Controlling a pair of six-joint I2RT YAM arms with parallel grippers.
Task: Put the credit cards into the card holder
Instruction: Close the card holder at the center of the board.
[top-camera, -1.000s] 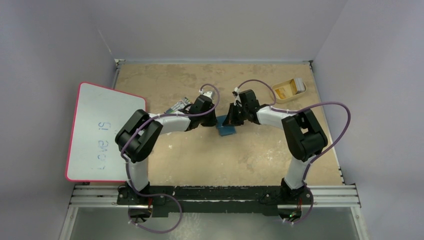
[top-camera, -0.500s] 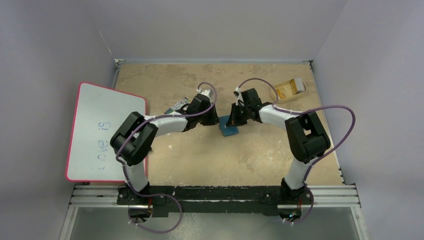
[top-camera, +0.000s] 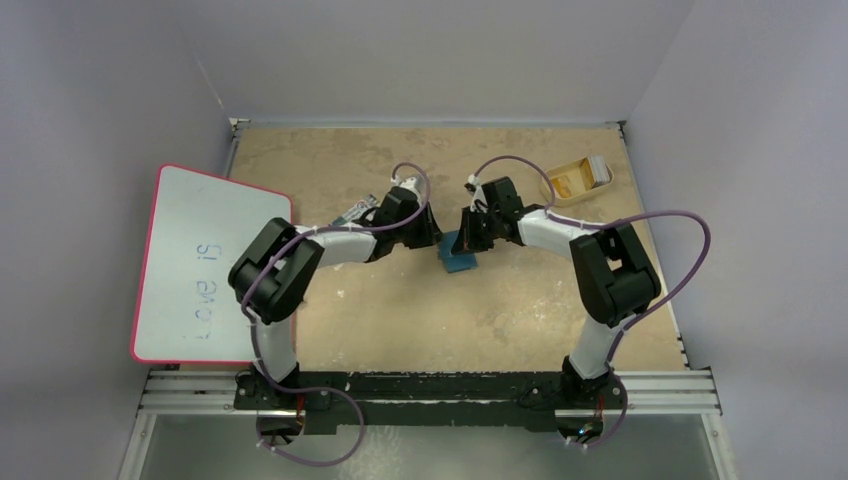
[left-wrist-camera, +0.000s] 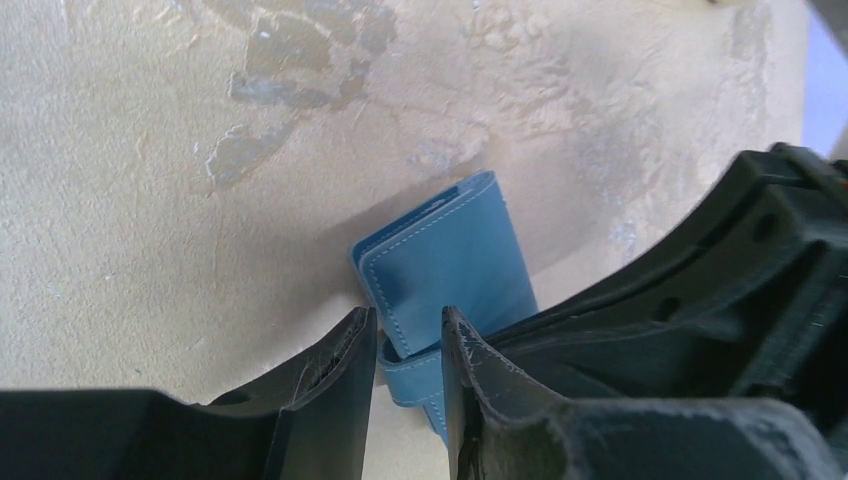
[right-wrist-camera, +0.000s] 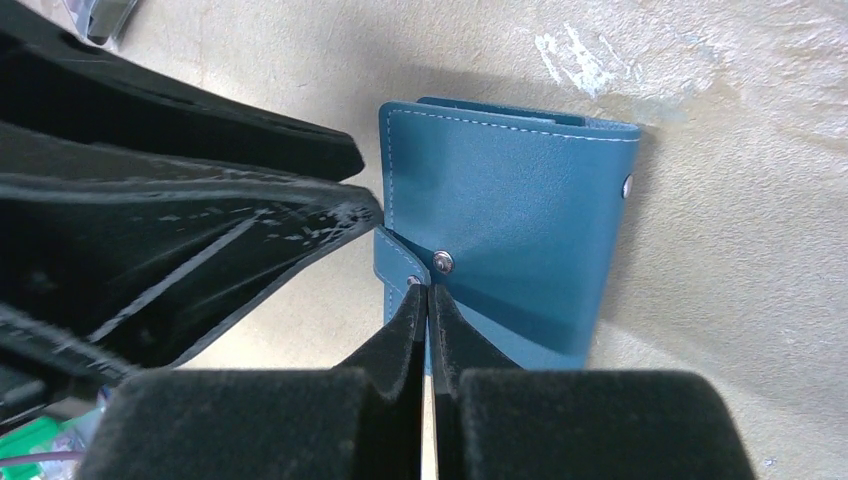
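Even, diffuse lighting throughout; soft shadows on the table (top-camera: 400, 310); fingers (right-wrist-camera: 250, 420) at 6 o'clock blurred in wrist views.

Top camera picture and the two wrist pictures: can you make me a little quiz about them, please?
1. True or false: the teal-blue leather card holder lies unfolded.
2. Where are the small orange and whitish credit cards? A) in the shallow tan tray B) on the white board C) on top of the card holder
3. Fill in: the ___ gripper is shut tight.
Key: 1 false, it is folded shut; 2 A; 3 right gripper.
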